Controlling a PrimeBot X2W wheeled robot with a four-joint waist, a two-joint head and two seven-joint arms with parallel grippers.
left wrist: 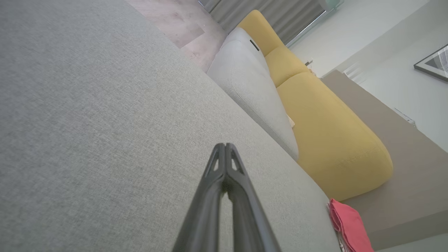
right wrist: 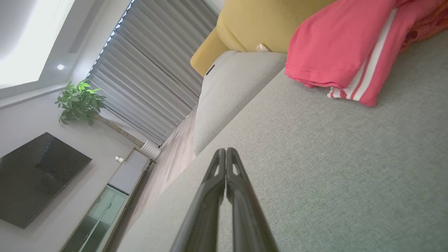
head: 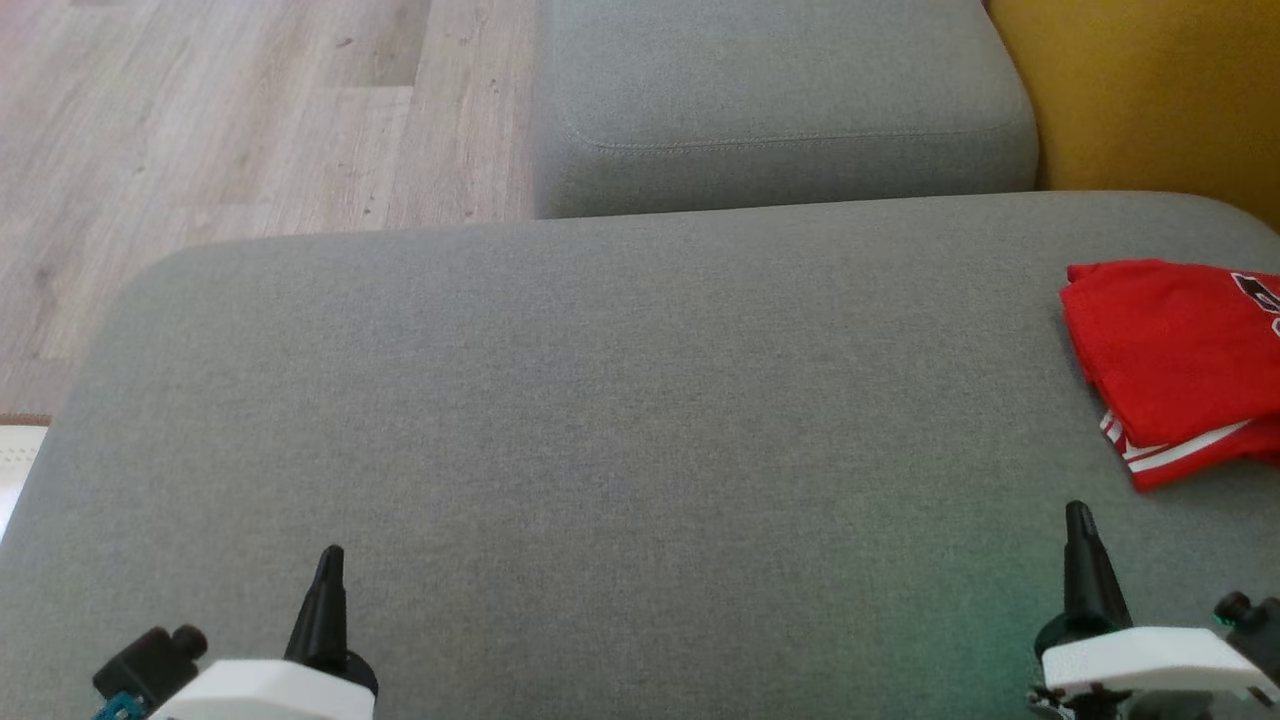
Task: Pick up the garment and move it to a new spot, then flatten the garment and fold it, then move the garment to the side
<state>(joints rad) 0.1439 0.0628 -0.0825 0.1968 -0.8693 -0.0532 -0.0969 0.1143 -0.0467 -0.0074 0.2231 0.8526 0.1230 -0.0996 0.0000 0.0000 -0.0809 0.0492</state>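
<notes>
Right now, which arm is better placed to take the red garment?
The right. The right gripper, shut and empty, is close to the garment at the right side of the grey cushion; the left gripper is far across it.

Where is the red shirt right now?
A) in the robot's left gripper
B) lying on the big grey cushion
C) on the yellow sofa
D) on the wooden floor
B: the red garment lies on the grey cushion, at its right end, with nothing holding it.
</notes>
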